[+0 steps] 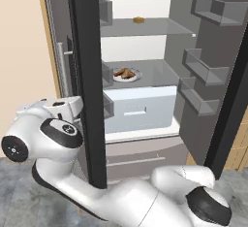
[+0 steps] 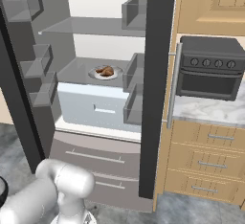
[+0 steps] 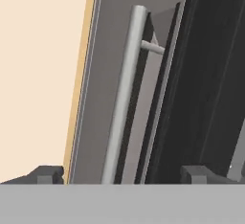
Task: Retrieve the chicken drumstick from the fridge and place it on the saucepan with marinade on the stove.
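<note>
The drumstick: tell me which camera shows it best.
The right base view: the drumstick lies on a white plate on the fridge's middle shelf, unobstructed and fairly central. The left base view also shows it, partly crowded by door bins. The hand view faces a fridge door handle instead.

Open fridge (image 1: 145,51) interior, door bins (image 1: 206,71) flanking the drumstick's shelf (image 1: 160,72).

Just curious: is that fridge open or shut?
Open. The fridge doors are swung wide; white interior and plate with chicken drumstick show.
</note>
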